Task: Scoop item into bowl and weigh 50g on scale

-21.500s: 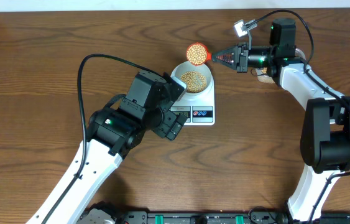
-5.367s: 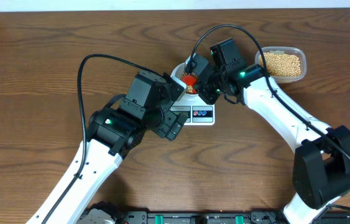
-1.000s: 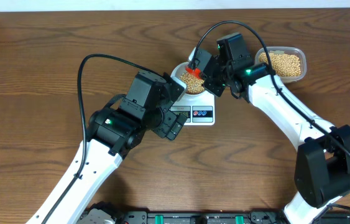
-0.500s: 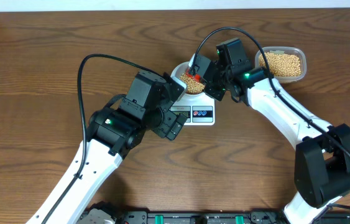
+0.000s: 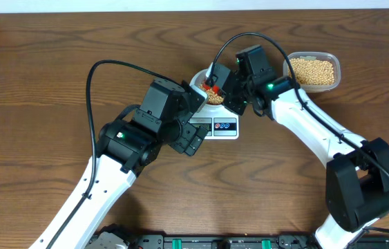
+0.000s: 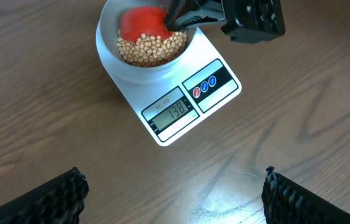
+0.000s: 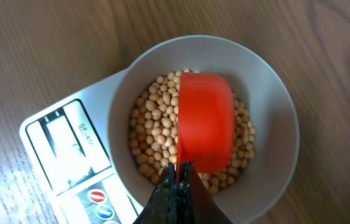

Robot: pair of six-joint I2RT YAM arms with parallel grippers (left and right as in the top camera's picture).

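Beans [image 7: 153, 134], small, hard and apt to roll, want scooping, not pinching: the right tool [image 7: 178, 183] grips the red scoop [image 7: 206, 121] by its handle over the heap in the bowl [image 7: 274, 93] on the scale [image 7: 63, 146], while the left tool [image 6: 175, 199] hangs spread above the bench [image 6: 299, 130]

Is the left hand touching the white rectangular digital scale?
Apart. The left wrist view shows bare wood table between the open left hand and the white rectangular digital scale.
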